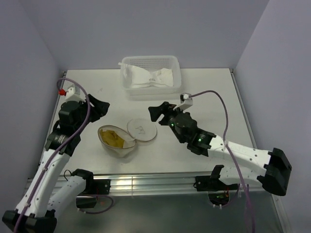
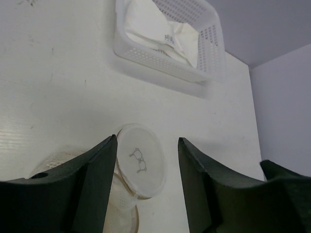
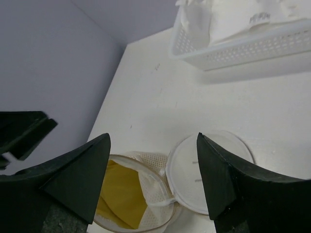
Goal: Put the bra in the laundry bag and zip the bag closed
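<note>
Noting bra (image 1: 112, 138) already tucked in bag (image 1: 128, 148), open lid (image 1: 142, 130) lying flat just ahead of right gripper (image 1: 154, 113), bag beyond it toward left gripper (image 1: 103, 109); both spread, empty; right nearer for fold-over.

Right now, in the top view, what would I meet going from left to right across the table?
In order: left tool → bag, holding the bra → lid → right tool. The basket is left out: it sits farther back and spans several of these.
</note>
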